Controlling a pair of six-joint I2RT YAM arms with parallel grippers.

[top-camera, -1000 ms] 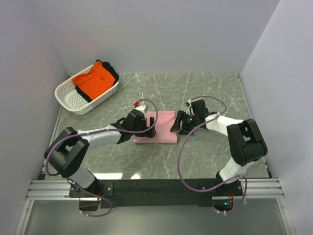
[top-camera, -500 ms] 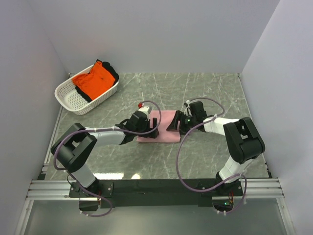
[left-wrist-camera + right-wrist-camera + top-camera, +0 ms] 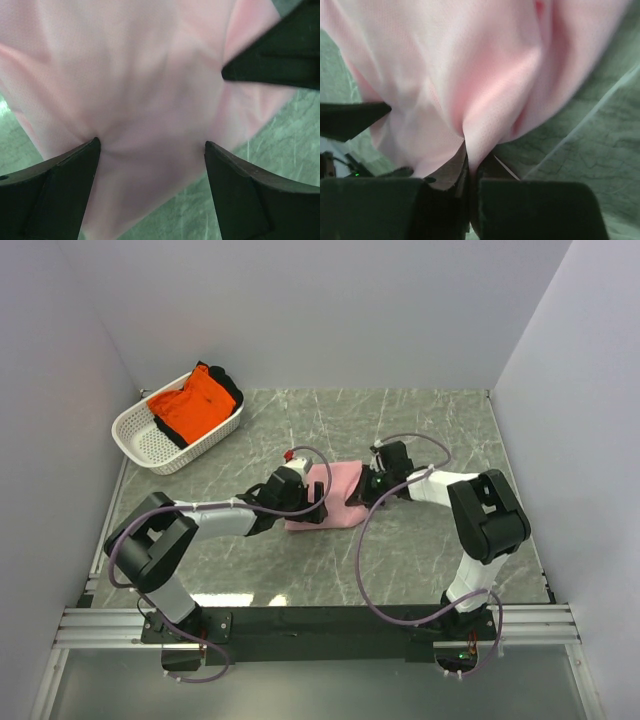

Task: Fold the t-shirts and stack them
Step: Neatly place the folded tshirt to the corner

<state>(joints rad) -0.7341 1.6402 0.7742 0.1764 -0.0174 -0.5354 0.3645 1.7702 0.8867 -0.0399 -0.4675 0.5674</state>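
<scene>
Right claw (image 3: 468, 165): closed, pinching a fold of the pink t-shirt (image 3: 470, 75). The fabric drapes away from the pinch.

Left claw (image 3: 151, 145): fingers (image 3: 55, 190) spread apart. Pink fabric fills the gap between them and nothing is pinched.

Top view: the two claws sit at opposite edges of the pink t-shirt, which lies mostly flat between them at the middle of the marbled surface (image 3: 430, 425).

White perforated basket (image 3: 140, 445): far left corner, well apart from the arms. It holds the orange t-shirt (image 3: 195, 402), crumpled, with dark cloth (image 3: 232, 388) at its far end.
</scene>
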